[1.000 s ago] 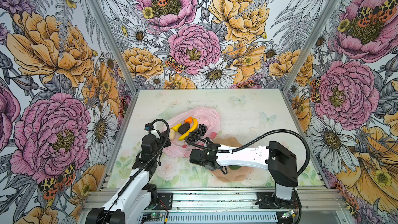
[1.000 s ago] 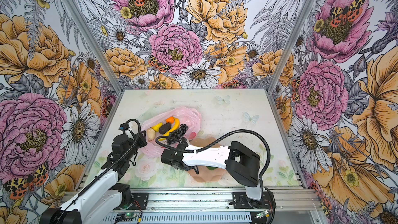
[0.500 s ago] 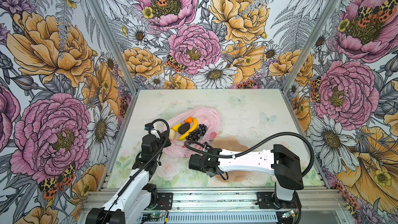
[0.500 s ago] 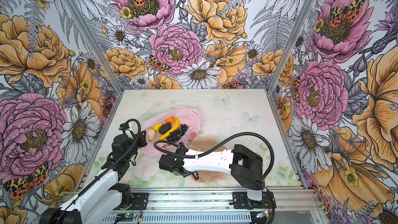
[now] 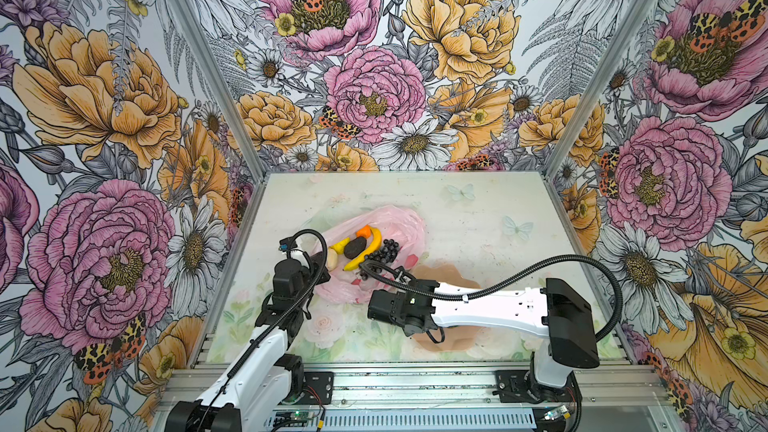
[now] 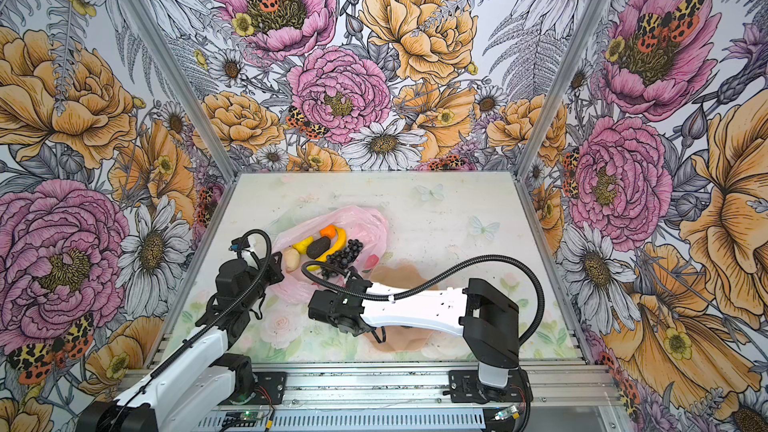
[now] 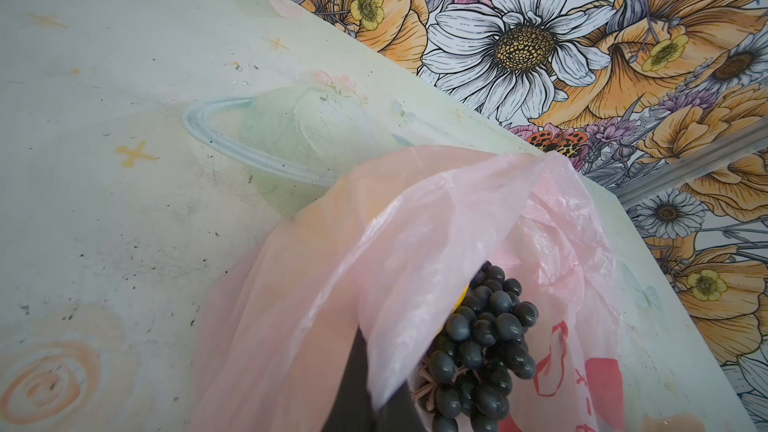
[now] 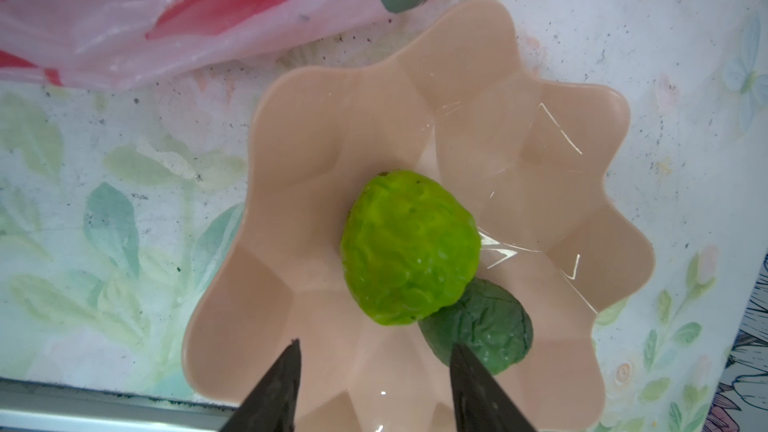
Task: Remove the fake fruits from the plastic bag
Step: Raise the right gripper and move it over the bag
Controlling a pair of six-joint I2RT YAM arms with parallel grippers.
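The pink plastic bag (image 5: pixel 390 222) lies open in the middle of the table. In its mouth rest a yellow banana (image 5: pixel 371 248), a dark grape bunch (image 5: pixel 384 251), an orange (image 5: pixel 363 230), a lemon (image 5: pixel 340 245), a dark bumpy fruit (image 5: pixel 354 248) and a whitish lump (image 5: pixel 332 260). My left gripper (image 5: pixel 319 261) is shut on the bag's left edge, beside the whitish lump. My right gripper (image 8: pixel 374 344) hangs open and empty over the peach plate (image 8: pixel 332 126). A bumpy lime-green citrus (image 8: pixel 409 249) and a dark green avocado (image 8: pixel 490 326) lie on that plate.
The plate (image 5: pixel 436 274) sits at the front right of the bag, mostly hidden under my right arm (image 5: pixel 490 311). Flowered walls close off the table on three sides, and a metal rail (image 5: pixel 395 380) runs along the front.
My right arm has drawn back slightly toward the front rail over the plate. The left arm and the bag have not moved.
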